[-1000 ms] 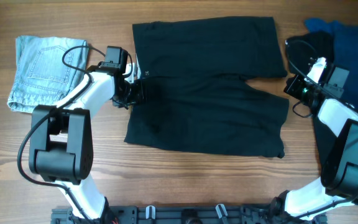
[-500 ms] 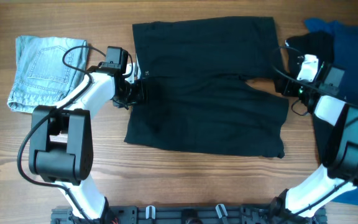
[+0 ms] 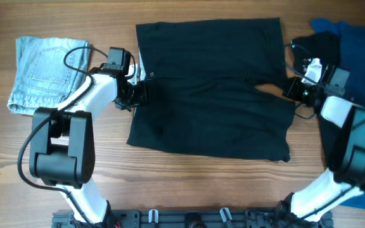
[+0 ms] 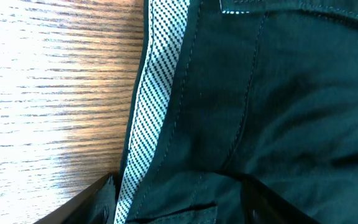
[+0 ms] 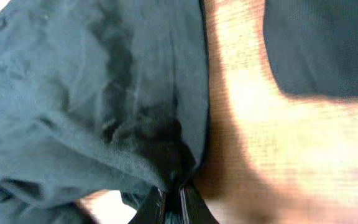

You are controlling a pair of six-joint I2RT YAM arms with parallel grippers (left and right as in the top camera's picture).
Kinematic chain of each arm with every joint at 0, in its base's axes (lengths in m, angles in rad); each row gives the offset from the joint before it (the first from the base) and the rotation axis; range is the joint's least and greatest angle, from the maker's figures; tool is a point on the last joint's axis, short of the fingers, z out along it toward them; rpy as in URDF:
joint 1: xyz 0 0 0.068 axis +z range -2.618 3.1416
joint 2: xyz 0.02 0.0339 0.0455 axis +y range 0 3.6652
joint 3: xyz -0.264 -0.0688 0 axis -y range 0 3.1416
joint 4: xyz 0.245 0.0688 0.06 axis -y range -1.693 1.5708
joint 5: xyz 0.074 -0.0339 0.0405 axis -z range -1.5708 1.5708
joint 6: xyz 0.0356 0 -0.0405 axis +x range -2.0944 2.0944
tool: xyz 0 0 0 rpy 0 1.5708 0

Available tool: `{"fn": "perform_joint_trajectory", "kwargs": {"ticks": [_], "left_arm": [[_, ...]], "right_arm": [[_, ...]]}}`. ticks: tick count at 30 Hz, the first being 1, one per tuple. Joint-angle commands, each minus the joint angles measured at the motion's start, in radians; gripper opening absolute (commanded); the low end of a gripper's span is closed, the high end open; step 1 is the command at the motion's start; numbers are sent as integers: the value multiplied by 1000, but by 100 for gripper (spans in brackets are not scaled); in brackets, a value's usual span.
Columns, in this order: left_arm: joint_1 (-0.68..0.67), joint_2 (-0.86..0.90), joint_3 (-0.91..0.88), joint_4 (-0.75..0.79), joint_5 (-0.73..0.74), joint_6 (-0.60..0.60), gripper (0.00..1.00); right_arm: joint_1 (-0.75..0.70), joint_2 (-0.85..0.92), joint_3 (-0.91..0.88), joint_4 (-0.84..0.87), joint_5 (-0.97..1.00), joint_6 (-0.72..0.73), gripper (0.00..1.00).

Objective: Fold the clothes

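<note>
- In front of the black shorts (image 3: 211, 95), the wooden table (image 3: 189, 183) lies bare and gives open passage.
- The folded denim jeans (image 3: 43, 73) fill the far left corner; the left arm (image 3: 97, 85) spans the gap between them and the shorts.
- The blue garment pile (image 3: 360, 57) crowds the right edge, just beside the right arm (image 3: 334, 111).

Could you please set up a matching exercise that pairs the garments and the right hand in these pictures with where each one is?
Things:
1. black shorts
2. light-blue jeans
3. blue garment
4. right hand

Places or states:
A. folded, at the far left
B. closed on the shorts' right edge
C. spread flat in the middle
D. at the right edge of the overhead view

Pairs: 1-C, 2-A, 3-D, 4-B
</note>
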Motion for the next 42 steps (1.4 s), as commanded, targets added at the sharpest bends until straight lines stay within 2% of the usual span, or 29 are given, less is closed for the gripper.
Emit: {"fn": "perform_joint_trajectory", "kwargs": {"ticks": [1, 3, 4, 5, 7, 8, 12, 14, 15, 16, 17, 18, 19, 20, 21, 22, 27, 31, 32, 34, 39, 42], "left_arm": [[-4, 56, -53, -2, -36, -14, 64], [-4, 56, -53, 1, -36, -25, 61], [-4, 53, -49, 4, -37, -25, 58], [-4, 43, -35, 3, -37, -24, 57], [-4, -16, 16, -9, -36, -25, 57], [-4, -44, 32, -11, -37, -25, 57], [-4, -194, 90, 39, -32, -26, 57], [-4, -230, 90, 108, -1, -25, 40], [-4, -227, 90, 153, 26, -25, 20], [-5, -213, 89, 185, 41, -25, 12], [-8, -193, 89, 218, 55, -25, 10], [-14, -159, 89, 261, 78, -26, 10], [-25, -118, 89, 301, 114, -25, 10], [-37, -83, 89, 332, 142, -25, 10], [-51, -42, 89, 359, 148, -25, 11], [-64, -9, 89, 378, 147, -24, 11], [-89, 119, 89, 422, 109, -24, 13], [-81, 135, 89, 330, -92, -20, 13], [-76, 135, 89, 312, -119, -10, 12], [-66, 135, 89, 282, -124, 32, 11], [-45, 115, 97, 313, -123, 43, 4], [-47, 25, 148, 287, -119, 51, 4]], "right_arm": [[-2, -143, 2, -123, 106, 17, 4], [-2, -169, 2, -185, 169, 10, 13], [-2, -169, 2, -188, 167, -13, 23], [-2, -169, 2, -190, 167, -14, 41], [-2, -172, 2, -189, 132, -15, 83], [-2, -177, 2, -188, 113, -15, 100], [-2, -219, 29, -284, 103, -16, 99], [7, -249, 82, -372, 98, -26, 99], [16, -257, 103, -386, 73, -28, 99], [27, -260, 109, -368, 39, -35, 99], [36, -259, 108, -348, 16, -39, 86], [54, -254, 108, -332, 8, -53, 69], [75, -249, 108, -325, 14, -60, 42], [92, -242, 108, -316, 16, -60, 25], [113, -232, 108, -301, 17, -61, 16], [127, -221, 108, -288, 25, -61, 12], [158, -95, 105, -230, 160, -60, 7], [158, 49, 105, -277, 273, -35, 4], [158, 97, 105, -288, 357, 10, 4], [158, 143, 105, -286, 391, 8, 4], [158, 103, 153, -245, 259, -10, 8], [158, -6, 257, -337, 183, -15, 11]]}}
